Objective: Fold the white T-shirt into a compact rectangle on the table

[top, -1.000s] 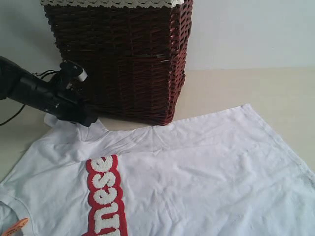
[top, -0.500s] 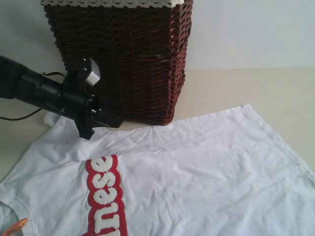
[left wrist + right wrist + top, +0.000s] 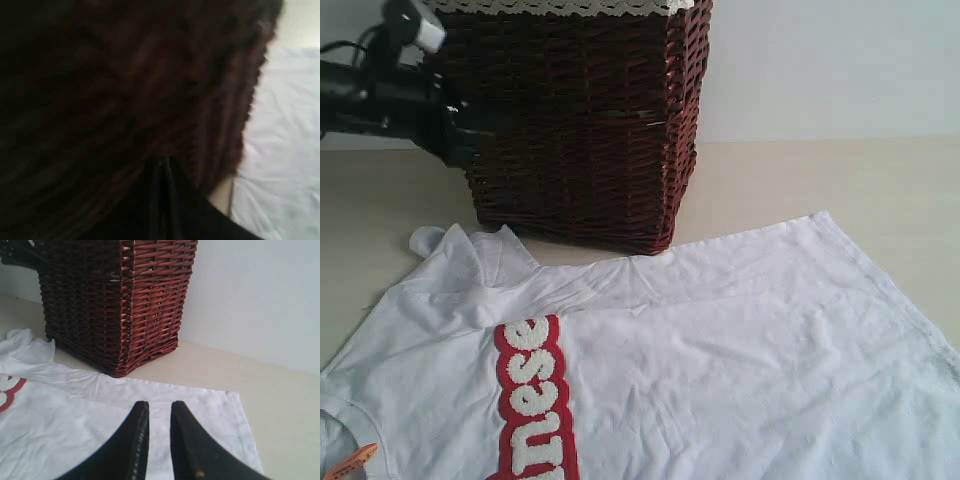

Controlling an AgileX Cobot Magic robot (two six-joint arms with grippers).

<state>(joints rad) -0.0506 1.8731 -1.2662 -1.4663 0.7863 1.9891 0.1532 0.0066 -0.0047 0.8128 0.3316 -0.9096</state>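
Note:
The white T-shirt (image 3: 720, 340) lies spread on the beige table (image 3: 840, 180), with its red-outlined letters (image 3: 532, 390) at the lower left and an orange collar tag (image 3: 350, 462) at the corner. One sleeve (image 3: 432, 240) sits bunched by the basket. My left gripper (image 3: 460, 143) hangs raised at the basket's left side, well above the shirt. In the blurred left wrist view its fingers (image 3: 161, 165) are pressed together and hold nothing. My right gripper (image 3: 159, 407) hovers over the shirt's hem (image 3: 210, 405), narrowly open and empty. It is outside the exterior view.
A tall dark red wicker basket (image 3: 590, 120) with white lace trim stands on the table behind the shirt, close to the left arm. A pale wall (image 3: 820, 60) closes the back. Bare table (image 3: 280, 405) shows to the right of the shirt.
My left arm has risen from the shirt's sleeve and drawn back up and to the left, beside the basket. The sleeve stays bunched on the table. The shirt body has not shifted.

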